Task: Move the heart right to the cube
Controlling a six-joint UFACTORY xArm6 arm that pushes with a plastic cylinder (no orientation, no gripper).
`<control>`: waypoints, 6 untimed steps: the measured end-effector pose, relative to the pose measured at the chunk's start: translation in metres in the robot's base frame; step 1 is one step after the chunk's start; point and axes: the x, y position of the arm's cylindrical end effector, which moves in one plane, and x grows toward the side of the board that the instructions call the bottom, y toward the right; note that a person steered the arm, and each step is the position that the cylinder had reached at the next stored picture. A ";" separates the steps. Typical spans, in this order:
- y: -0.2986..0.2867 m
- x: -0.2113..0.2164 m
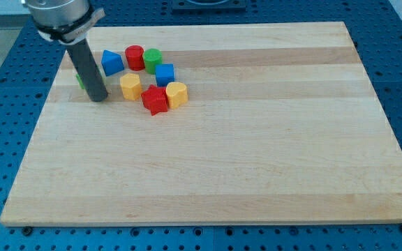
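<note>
Here, upper left of the frame: blocks huddle on the wooden counter (257, 174).
Heart: our yellow heart (177, 93) sits lower right of the blue cube (165, 74), touching the red star (155, 100).
Tip: our tip (98, 98) rests left of the yellow hexagon (130, 86), apparently not yet positioned behind the heart.
Jaws: none fitted; we hold nothing.

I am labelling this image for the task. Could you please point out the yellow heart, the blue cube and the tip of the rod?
yellow heart (176, 93): camera view, middle of its top face.
blue cube (164, 73): camera view, centre of its top face.
my tip (99, 98): camera view, the rod's very lower end, left of the blocks.
</note>
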 end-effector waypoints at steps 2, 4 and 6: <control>0.007 -0.022; 0.105 -0.017; 0.145 -0.005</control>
